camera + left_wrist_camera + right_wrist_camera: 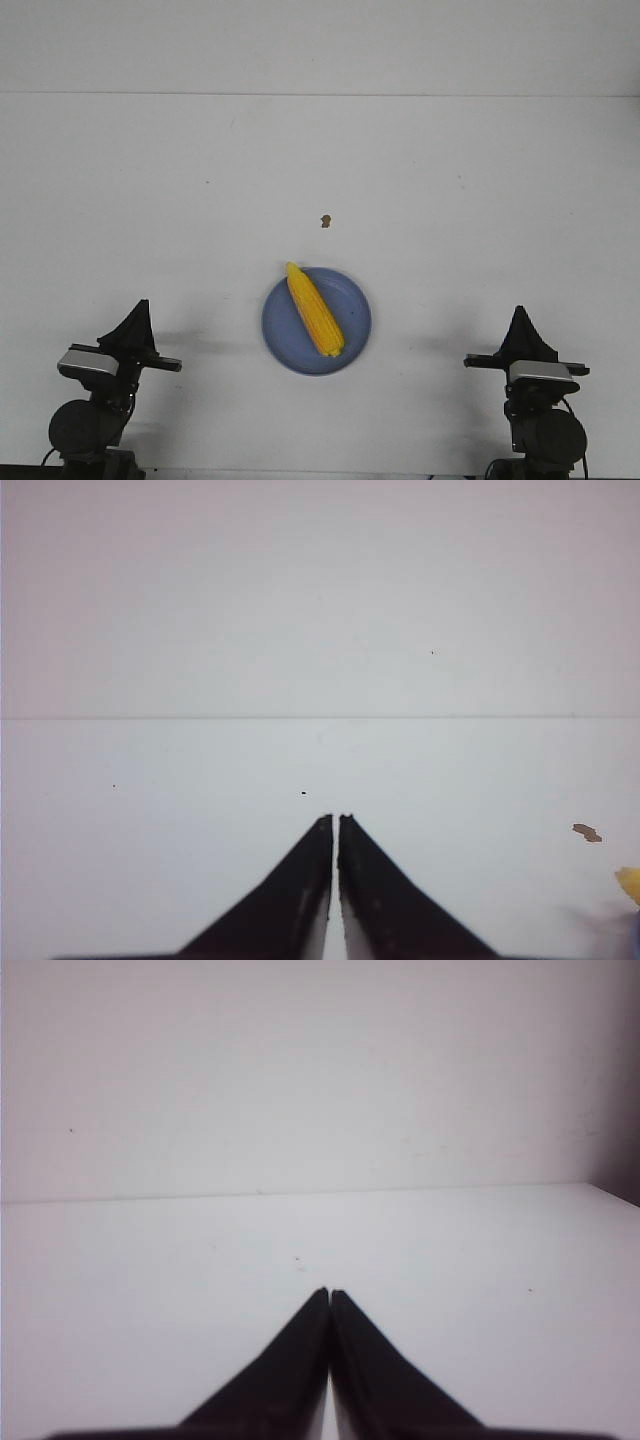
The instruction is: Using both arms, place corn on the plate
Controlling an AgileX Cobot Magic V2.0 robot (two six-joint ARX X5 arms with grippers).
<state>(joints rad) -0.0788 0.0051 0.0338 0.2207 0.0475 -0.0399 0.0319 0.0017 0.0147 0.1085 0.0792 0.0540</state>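
Observation:
The yellow corn [315,309] lies diagonally on the periwinkle-blue plate [350,340] in the middle of the white table, its pointed tip reaching the far-left rim. My left gripper [138,308] rests near the front left of the table, well away from the plate, shut with nothing in it [335,818]. A sliver of the corn [629,882] shows at the edge of the left wrist view. Over at the front right, my right gripper [520,313] is also shut and empty [329,1292], far from the plate.
A small brown crumb [325,220] lies on the table beyond the plate; this crumb [587,832] also shows in the left wrist view. The table's far edge meets a white wall.

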